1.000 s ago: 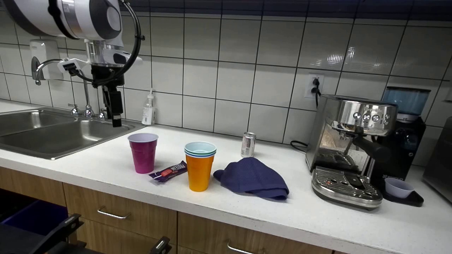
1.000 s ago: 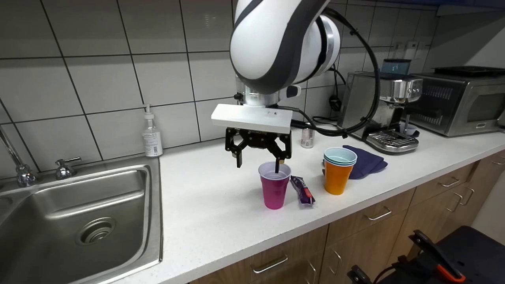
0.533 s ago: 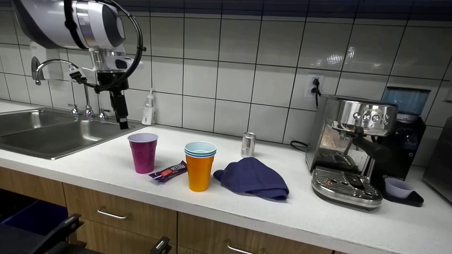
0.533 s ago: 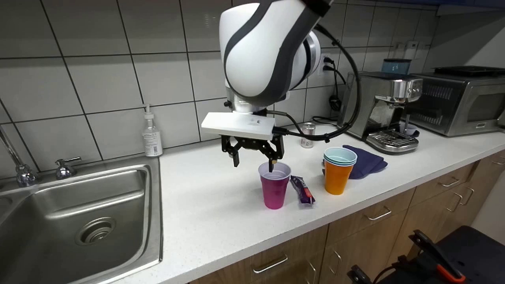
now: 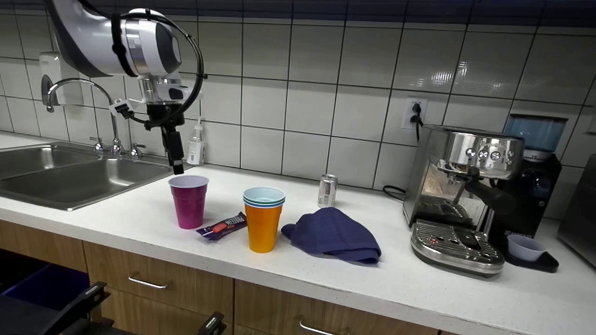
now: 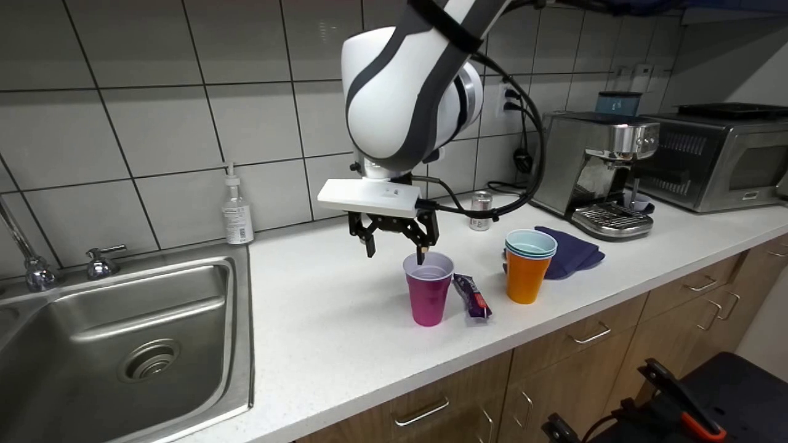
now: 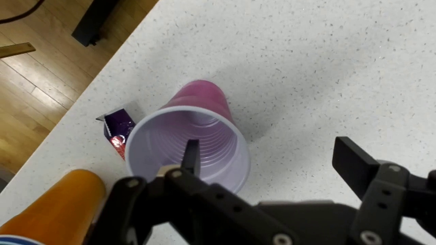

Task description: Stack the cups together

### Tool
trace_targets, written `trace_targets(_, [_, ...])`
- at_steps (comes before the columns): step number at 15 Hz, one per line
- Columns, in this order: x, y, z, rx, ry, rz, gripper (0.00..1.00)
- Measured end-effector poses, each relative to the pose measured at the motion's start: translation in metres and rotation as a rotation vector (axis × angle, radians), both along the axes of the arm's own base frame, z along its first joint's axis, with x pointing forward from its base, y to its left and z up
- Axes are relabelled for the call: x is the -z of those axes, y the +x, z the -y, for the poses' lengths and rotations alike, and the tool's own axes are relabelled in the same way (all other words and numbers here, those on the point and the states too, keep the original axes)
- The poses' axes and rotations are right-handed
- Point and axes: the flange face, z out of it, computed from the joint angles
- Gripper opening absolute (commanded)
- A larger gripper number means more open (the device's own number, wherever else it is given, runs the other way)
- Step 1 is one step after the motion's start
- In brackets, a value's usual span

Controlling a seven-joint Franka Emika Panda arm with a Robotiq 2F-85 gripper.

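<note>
The purple cup stands upright and alone on the counter; it shows in an exterior view and in the wrist view. The orange cup stands upright with other cups nested in it; a green rim and a blue rim show at its top. The stack is also in an exterior view, and the orange wall is in the wrist view. My gripper is open and empty partly above the purple cup. In the wrist view one finger overlaps the cup's mouth; the other is over bare counter.
A wrapped protein bar lies between the purple cup and the stack. A dark blue cloth lies beside the stack, and a silver can stands behind. The sink, soap bottle and coffee machine are around.
My open gripper has moved right and slightly down in an exterior view, closer to the purple cup in that picture. The cups and other objects have not moved.
</note>
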Motion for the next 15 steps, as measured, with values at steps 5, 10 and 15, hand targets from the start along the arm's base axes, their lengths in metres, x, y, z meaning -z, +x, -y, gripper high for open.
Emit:
trace_targets(5, [0.015, 0.013, 0.010, 0.015, -0.014, -0.027, 1.00])
trace_targets(10, [0.032, 0.018, 0.019, 0.007, -0.029, -0.064, 0.58])
trace_targets(15, [0.042, 0.018, 0.028, -0.004, -0.038, -0.091, 0.18])
